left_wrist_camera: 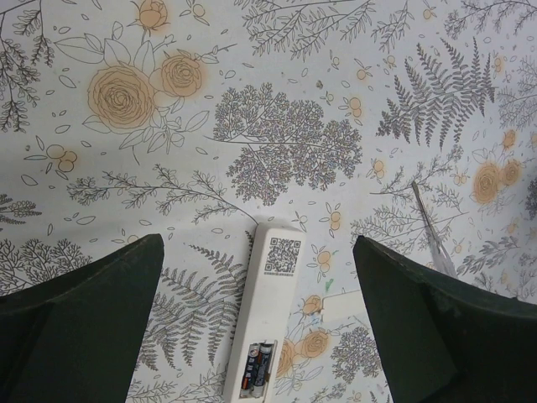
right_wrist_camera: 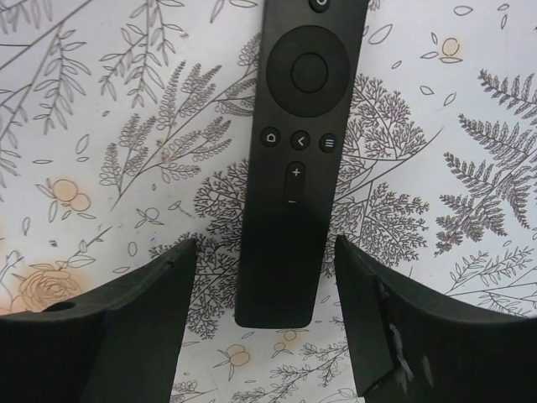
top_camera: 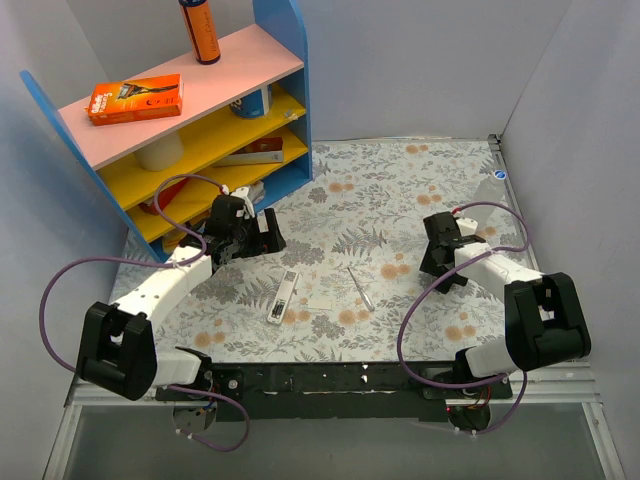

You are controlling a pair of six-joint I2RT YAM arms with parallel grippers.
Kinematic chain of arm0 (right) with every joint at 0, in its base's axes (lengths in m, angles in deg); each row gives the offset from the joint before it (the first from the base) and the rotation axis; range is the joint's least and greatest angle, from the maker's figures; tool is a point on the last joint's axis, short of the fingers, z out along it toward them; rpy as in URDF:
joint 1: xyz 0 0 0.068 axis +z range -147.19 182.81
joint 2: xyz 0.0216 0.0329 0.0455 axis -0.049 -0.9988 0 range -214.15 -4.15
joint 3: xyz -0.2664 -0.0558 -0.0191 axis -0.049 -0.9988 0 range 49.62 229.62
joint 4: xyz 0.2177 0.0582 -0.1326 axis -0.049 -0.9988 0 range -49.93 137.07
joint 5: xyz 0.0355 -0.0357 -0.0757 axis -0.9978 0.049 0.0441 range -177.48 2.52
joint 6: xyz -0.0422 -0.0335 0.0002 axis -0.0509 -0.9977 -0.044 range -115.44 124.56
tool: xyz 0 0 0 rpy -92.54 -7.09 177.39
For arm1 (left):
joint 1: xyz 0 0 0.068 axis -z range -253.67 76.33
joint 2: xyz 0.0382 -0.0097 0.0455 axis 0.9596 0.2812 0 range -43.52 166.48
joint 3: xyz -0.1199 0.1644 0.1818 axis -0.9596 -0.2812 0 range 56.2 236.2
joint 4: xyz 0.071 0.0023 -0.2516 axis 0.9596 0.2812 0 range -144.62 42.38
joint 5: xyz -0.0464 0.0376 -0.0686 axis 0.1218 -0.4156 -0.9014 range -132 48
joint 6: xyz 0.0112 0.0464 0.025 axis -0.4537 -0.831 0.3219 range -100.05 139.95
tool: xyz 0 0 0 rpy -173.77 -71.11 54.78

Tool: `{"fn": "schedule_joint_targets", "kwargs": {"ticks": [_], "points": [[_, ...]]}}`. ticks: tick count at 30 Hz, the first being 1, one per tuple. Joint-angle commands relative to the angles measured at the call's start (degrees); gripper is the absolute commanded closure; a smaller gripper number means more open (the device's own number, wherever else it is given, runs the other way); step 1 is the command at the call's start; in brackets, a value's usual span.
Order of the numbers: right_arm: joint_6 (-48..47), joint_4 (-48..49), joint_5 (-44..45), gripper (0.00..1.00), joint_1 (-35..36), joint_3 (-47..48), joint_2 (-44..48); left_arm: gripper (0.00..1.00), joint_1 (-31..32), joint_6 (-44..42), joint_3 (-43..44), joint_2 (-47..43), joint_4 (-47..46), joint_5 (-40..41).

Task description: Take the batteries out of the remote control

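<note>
A white remote control [top_camera: 283, 297] lies back side up in the middle of the table. In the left wrist view the white remote [left_wrist_camera: 270, 306] shows a QR label and an open compartment with two small dark and reddish batteries [left_wrist_camera: 256, 369] inside. My left gripper [left_wrist_camera: 256, 252] is open and empty above the remote's far end; in the top view the left gripper [top_camera: 262, 236] sits up and left of the remote. My right gripper [right_wrist_camera: 265, 243] is open, with its fingers on either side of the near end of a black remote [right_wrist_camera: 294, 151] without touching it. In the top view the right gripper [top_camera: 440, 262] is at the right.
A thin metal tool [top_camera: 360, 288] lies right of the white remote and shows in the left wrist view [left_wrist_camera: 432, 235]. A pale flat rectangular piece [left_wrist_camera: 340, 306] lies beside the white remote. A blue shelf unit [top_camera: 285, 60] with boxes and a can stands at the back left.
</note>
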Motion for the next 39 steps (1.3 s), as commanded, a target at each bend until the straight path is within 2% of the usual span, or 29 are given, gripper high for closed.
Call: {"fn": "schedule_joint_targets", "kwargs": {"ticks": [1, 5, 7, 8, 9, 10, 12, 15, 17, 20, 21, 22, 24, 25, 26, 28, 31, 32, 39], "points": [[1.23, 2.54, -0.97, 0.27, -2.14, -1.61, 0.15, 0.02, 0.18, 0.87, -0.11, -2.41, -0.34, 2.59], [0.18, 4.55, -3.52, 0.3, -3.99, -3.02, -0.11, 0.02, 0.1, 0.79, 0.16, -2.41, -0.52, 1.98], [-0.88, 5.78, -5.45, 0.35, -4.17, -4.15, 0.24, 0.02, 0.19, 0.79, -0.02, -2.93, -0.6, 0.93], [-2.62, 6.57, -6.42, 0.39, -4.34, -4.6, 0.41, 0.02, 0.19, 0.79, -0.11, -3.11, -0.95, 0.66], [-3.86, 8.5, -7.56, 0.52, -4.26, -4.95, 1.02, 0.02, 0.19, 0.79, -0.45, -3.37, -1.13, 0.66], [-4.92, 9.04, -9.49, 0.59, -4.26, -5.21, 1.29, 0.02, 0.19, 0.7, -0.46, -3.64, -1.13, 0.83], [-7.63, 9.65, -10.99, 0.69, -4.17, -5.04, 1.73, 0.02, 0.19, 0.61, -0.72, -4.78, -1.48, 1.01], [-11.5, 10.1, -16.26, 0.76, -4.08, -4.08, 2.96, 0.03, 0.1, 0.61, -1.16, -6.36, -2.45, -0.04], [-13.97, 11.5, -24.33, 0.77, -3.73, -3.55, 4.27, 0.04, 0.19, 0.52, -2.04, -7.24, -4.37, -2.14], [-16.43, 14.13, -35.93, 0.78, -1.89, -3.37, 8.23, 0.08, 0.18, 1.83, -1.78, -7.94, -5.87, -9.69], [-17.05, 15.01, -39.53, 0.79, -1.53, -3.2, 10.15, 0.09, 0.1, 2.88, -1.34, -7.51, -6.23, -15.46], [-17.23, 15.89, -46.96, 0.8, -0.92, -3.19, 10.87, 0.1, 0.18, 3.24, -0.64, -7.24, -6.75, -18.3], [-16.36, 19.57, -53.94, 0.8, 0.05, -3.54, 12.71, 0.11, 0.19, 4.99, -0.11, -6.19, -9.74, -26.54], [-14.18, 21.24, -61.55, 0.81, 1.27, -3.89, 13.07, 0.11, 0.27, 5.35, 0.24, -5.75, -10.62, -29.11], [-12.5, 27.35, -65.8, 0.81, 1.89, -4.51, 13.24, 0.11, 0.27, 5.96, 0.94, -5.05, -12.63, -31.14], [-8.29, 33.62, -74.67, 0.82, 4.51, -6.44, 13.6, 0.11, 0.36, 7.72, 1.39, -3.21, -14.92, -35.96], [-3.79, 39.27, -75.08, 0.83, 9.69, -6.62, 14.47, 0.12, 0.88, 10.96, 0.78, -2.15, -20.19, -39.85], [-2.04, 40.32, -75.33, 0.83, 10.76, -6.62, 14.74, 0.12, 1.06, 11.94, 0.25, -2.23, -24.47, -40.64], [9.9, 55.52, -78.41, 0.83, 14.46, -9.43, 15.79, 0.11, 2.91, 20.9, -6.87, -3.99, -41.02, -42.76]]}}
